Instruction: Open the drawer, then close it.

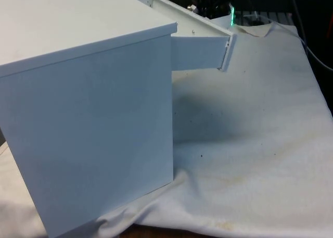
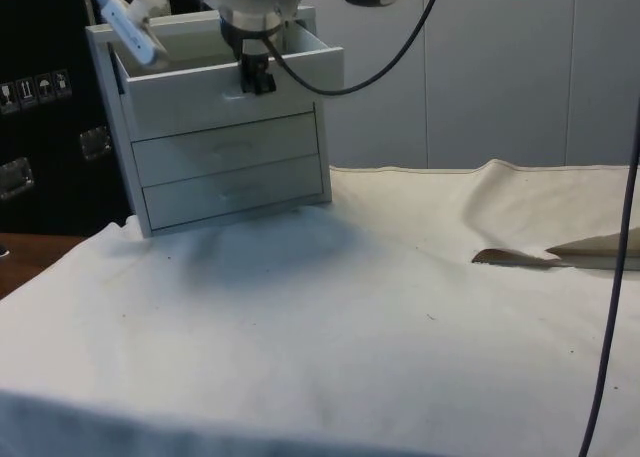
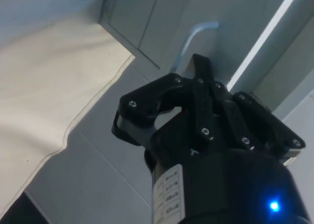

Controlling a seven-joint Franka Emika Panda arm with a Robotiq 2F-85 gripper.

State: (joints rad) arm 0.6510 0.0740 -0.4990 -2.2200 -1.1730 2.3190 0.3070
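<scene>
A white chest of drawers (image 2: 230, 177) stands on the cloth, and in the front view it turns its plain side (image 1: 88, 123) to the camera. Its top drawer (image 2: 215, 102) is pulled out and juts towards the front view's right (image 1: 200, 51). My black gripper (image 2: 258, 81) hangs at the middle of that drawer's front panel. In the wrist view the gripper (image 3: 200, 62) is shut, its tips against the panel. The pale curved handle (image 3: 194, 35) lies just beside and past the tips, not between them.
The two lower drawers (image 2: 232, 169) are shut. The white cloth (image 2: 330, 327) is open in front of the chest, with a raised fold and a brown strip (image 2: 510, 259) at the side view's right. A black cable (image 2: 615, 307) hangs down there.
</scene>
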